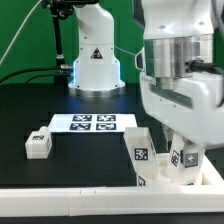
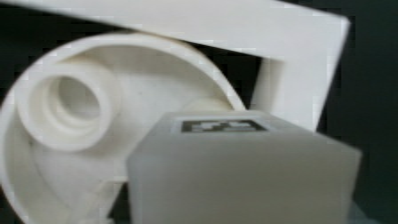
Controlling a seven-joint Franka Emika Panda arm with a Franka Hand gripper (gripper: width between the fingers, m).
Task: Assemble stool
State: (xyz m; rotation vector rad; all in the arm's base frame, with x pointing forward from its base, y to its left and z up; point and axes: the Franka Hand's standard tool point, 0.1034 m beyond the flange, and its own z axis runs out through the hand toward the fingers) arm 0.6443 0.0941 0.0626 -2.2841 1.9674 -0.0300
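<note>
In the wrist view the round white seat shows its inner side with a raised round socket. It lies against the corner of the long white L-shaped bar. A white block leg with a tag on its end fills the foreground right at my jaws, in front of the seat. My fingers are hidden behind it. In the exterior view my gripper is low at the right front, shut on this leg. Another tagged white part stands just to the exterior view's left of it. A loose leg lies at the left.
The marker board lies flat at the middle of the black table. The L-shaped bar runs along the front edge and turns up the right side. The arm's white base stands at the back.
</note>
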